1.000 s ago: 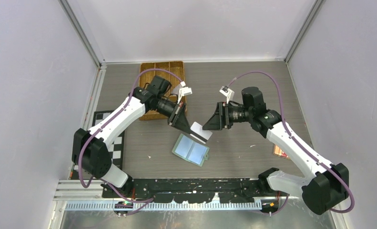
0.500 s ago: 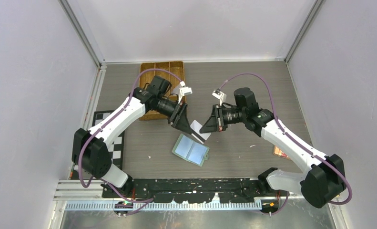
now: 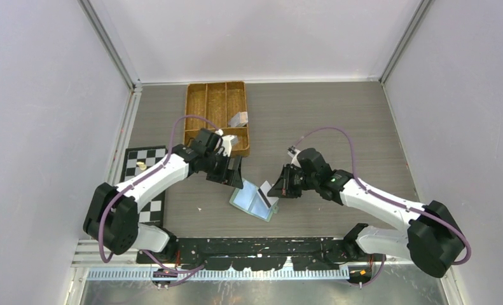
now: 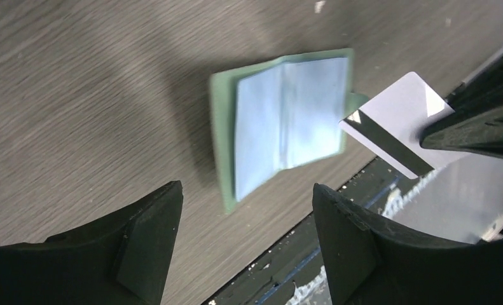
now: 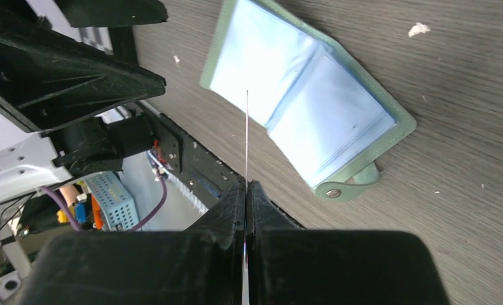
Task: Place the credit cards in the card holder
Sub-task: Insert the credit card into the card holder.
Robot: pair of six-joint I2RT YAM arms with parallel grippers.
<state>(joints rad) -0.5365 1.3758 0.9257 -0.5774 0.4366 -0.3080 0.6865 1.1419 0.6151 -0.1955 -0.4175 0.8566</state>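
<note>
Left end effector has opened wide, releasing the thin white card; right end effector now pinches it above the open sage-green wallet.

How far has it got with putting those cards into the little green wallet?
Done: the card holder lies open on the table, pockets up. In hand: the right end effector is shut on a pale card held over it; the left end effector is open, empty. Left: sliding that card in; no pocket visibly holds one. The wooden tray holds something greyish, maybe another.
</note>
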